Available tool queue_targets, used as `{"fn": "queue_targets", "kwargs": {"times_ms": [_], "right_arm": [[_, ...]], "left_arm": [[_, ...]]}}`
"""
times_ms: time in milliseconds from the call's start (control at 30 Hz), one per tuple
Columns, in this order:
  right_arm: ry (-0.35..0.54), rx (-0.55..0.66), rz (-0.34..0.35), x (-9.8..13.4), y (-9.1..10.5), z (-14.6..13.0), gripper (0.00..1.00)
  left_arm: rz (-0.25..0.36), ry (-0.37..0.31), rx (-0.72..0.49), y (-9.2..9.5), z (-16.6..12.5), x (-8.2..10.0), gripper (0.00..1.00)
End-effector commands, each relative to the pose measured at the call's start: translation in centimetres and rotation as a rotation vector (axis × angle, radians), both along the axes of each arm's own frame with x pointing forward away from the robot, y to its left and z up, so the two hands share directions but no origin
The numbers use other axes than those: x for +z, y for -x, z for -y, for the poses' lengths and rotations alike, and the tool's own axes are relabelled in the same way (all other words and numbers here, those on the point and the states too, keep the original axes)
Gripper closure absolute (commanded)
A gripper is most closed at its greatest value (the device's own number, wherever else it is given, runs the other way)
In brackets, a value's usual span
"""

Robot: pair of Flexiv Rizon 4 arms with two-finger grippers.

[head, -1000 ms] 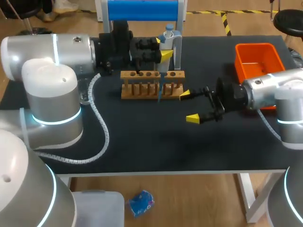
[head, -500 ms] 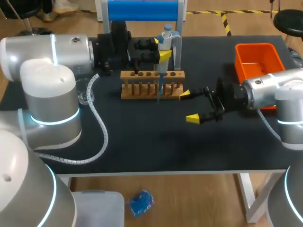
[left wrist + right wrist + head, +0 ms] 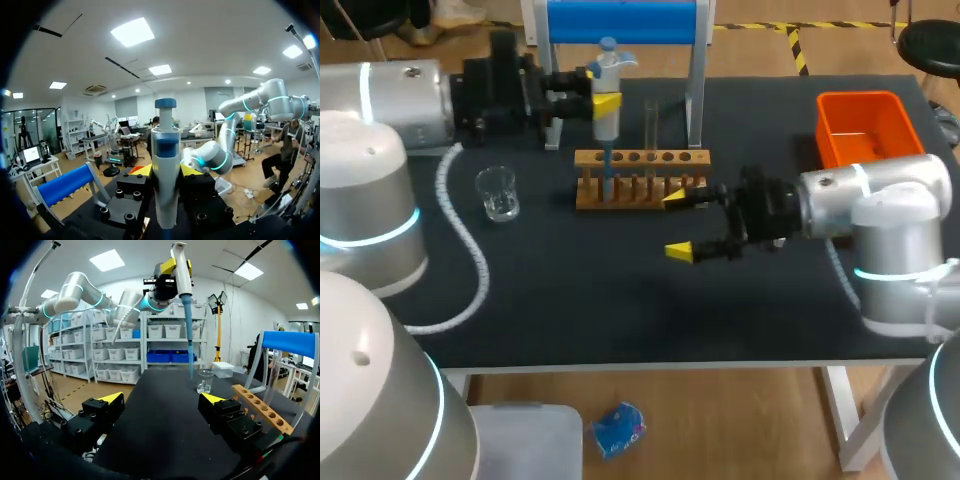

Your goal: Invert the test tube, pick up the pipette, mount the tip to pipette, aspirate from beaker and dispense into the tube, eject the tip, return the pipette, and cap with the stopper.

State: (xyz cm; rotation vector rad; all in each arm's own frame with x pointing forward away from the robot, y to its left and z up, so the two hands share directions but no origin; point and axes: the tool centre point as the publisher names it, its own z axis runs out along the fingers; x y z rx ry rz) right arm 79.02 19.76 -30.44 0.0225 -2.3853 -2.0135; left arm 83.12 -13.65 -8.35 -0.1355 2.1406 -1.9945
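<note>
Above the left end of the wooden rack (image 3: 692, 158), the left gripper (image 3: 600, 88) was clenched on the pipette (image 3: 607, 112). The left wrist view showed the barrel standing squarely between its yellow fingertips. The pipette's long axis ran vertical, plunger up, with the blue tip (image 3: 608, 182) mounted and pointing down. In the head view the tip's end showed against the rack's left end.

The beaker (image 3: 498, 193) stood on the table (image 3: 620, 300) well apart from that tip, out to the left of the rack and a little nearer the robot. That offset was what the next move appeared to turn on. With the tip already on, aspirating seemed the step in hand. It would call for carrying the pipette leftward, kept upright, until the tip hung over the beaker's mouth, and then lowering it. The left arm was both the holder and the nearer one.

The test tube (image 3: 650, 125) stood upright in the rack, to the right of the pipette. The right gripper (image 3: 680, 225) hung released and empty, fingers spread wide, close by the rack's right half. Whether one finger touched the rack could not be told. An orange bin (image 3: 865, 98) sat at the table's far right.
</note>
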Motion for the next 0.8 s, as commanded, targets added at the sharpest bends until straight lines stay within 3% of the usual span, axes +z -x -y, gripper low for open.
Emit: {"fn": "queue_targets", "kwargs": {"times_ms": [33, 100, 733, 800], "right_arm": [[0.009, -0.105, 0.031, -0.1, 0.5, -3.9, 0.0], [0.019, -0.118, 0.044, 0.0, 0.7, -5.2, 0.0], [0.019, -0.118, 0.044, 0.0, 0.7, -5.2, 0.0], [0.019, -0.118, 0.044, 0.0, 0.7, -5.2, 0.0]], "left_arm": [[0.013, 0.014, 0.015, 0.4, -6.4, 0.1, 1.0], [-0.001, 0.044, 0.059, -0.5, -7.8, 0.0, 1.0], [-0.001, 0.044, 0.059, -0.5, -7.8, 0.0, 1.0], [0.01, 0.017, 0.073, -1.5, -8.2, -0.1, 1.0]]}}
